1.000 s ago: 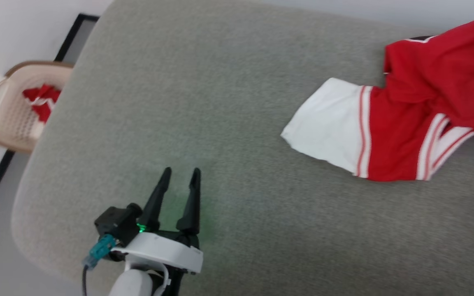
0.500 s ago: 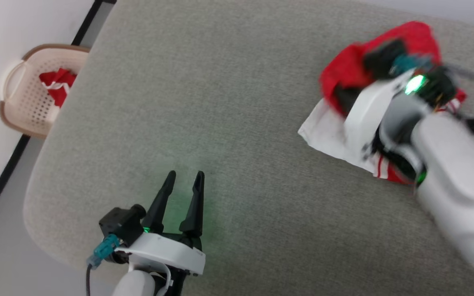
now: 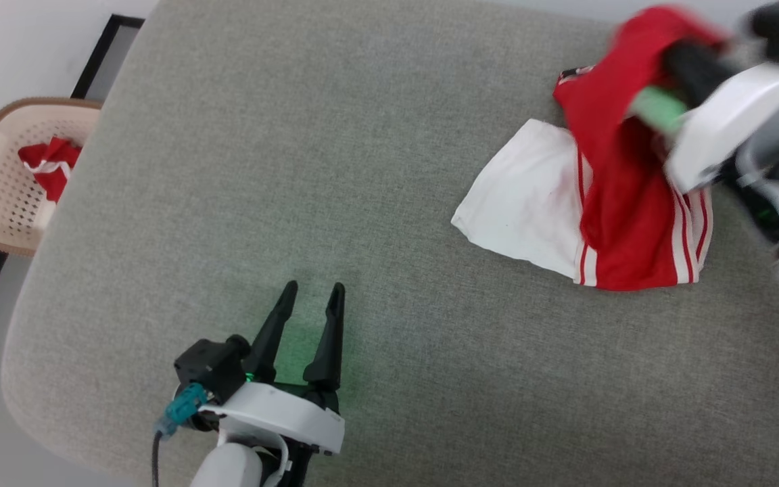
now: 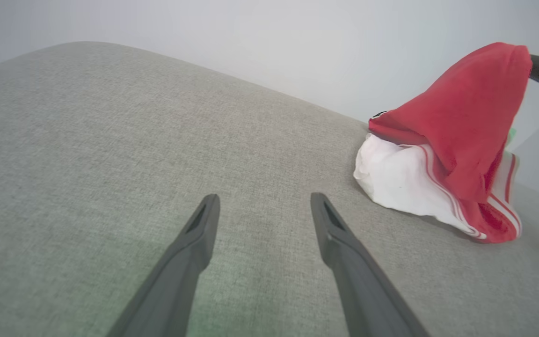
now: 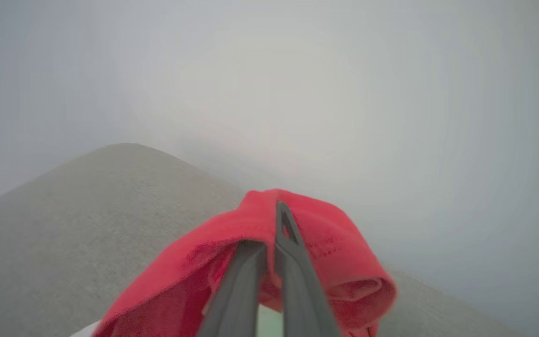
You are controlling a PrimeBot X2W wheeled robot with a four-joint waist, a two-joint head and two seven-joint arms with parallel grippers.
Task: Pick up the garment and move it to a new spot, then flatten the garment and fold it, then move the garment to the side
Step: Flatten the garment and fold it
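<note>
Pinching garment (image 5: 344,243) fold, right fingers (image 5: 297,285) closed.

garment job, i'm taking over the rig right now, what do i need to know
Right gripper: shut on a red fold of the garment, which is raised into a peak; the white sleeve end lies on the grey cushion.
Left gripper: open, empty, over bare cushion, apart from the garment.
Done: grasp made, one end off the cushion.
Left: carry it to a new spot, flatten, fold, move it aside.
</note>
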